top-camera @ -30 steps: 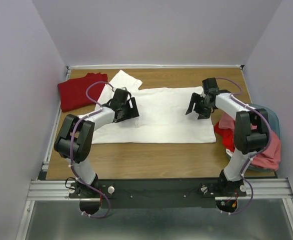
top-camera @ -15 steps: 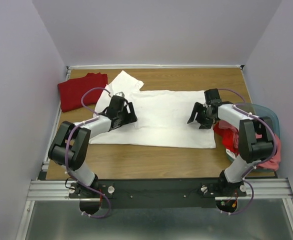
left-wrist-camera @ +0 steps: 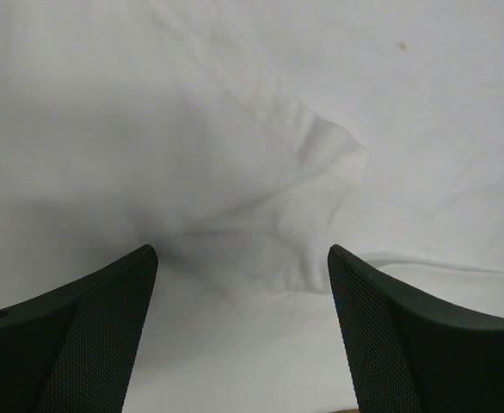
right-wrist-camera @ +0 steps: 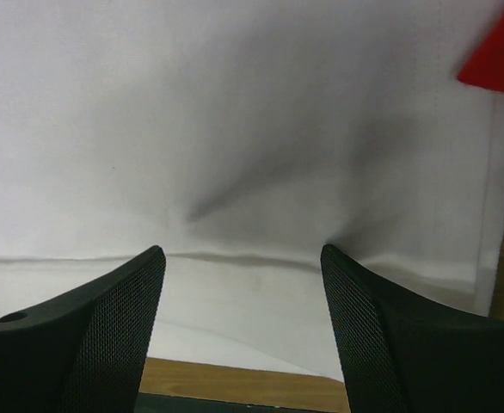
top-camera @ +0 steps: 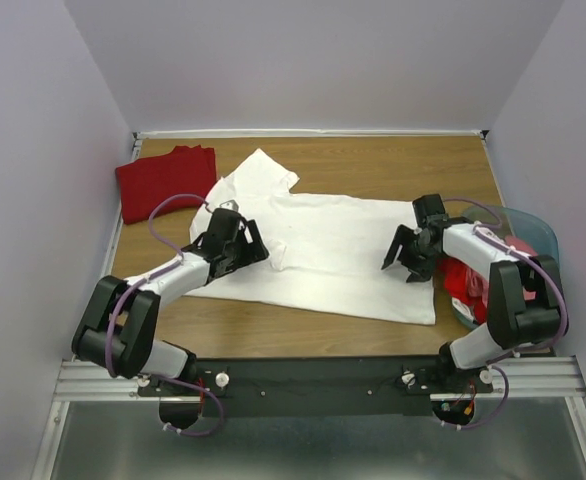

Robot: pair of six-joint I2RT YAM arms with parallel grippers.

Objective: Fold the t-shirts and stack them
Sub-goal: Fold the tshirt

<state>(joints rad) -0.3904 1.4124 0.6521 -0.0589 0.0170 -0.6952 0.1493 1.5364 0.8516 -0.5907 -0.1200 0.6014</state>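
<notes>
A large white t-shirt [top-camera: 323,250] lies spread across the wooden table [top-camera: 393,165], one sleeve pointing to the far left. My left gripper [top-camera: 245,250] is open, its fingertips pressed down on the shirt's left part [left-wrist-camera: 235,103] beside a sleeve seam. My right gripper [top-camera: 405,262] is open too and presses on the shirt's right part [right-wrist-camera: 235,112] near the hem, where the cloth puckers between the fingers [right-wrist-camera: 106,335]. A dark red t-shirt [top-camera: 163,180] lies folded at the far left corner. Red cloth [top-camera: 468,280] hangs from the bin at the right.
A teal plastic bin [top-camera: 538,225] sits at the table's right edge behind my right arm. Purple walls close in the back and both sides. The black mounting rail [top-camera: 313,375] runs along the near edge. Bare wood [right-wrist-camera: 235,383] shows just below the shirt's hem.
Both arms have drawn back toward the near edge with fingertips on the white t-shirt. The shirt slid nearer with them and turned slightly, its right side now lower.
</notes>
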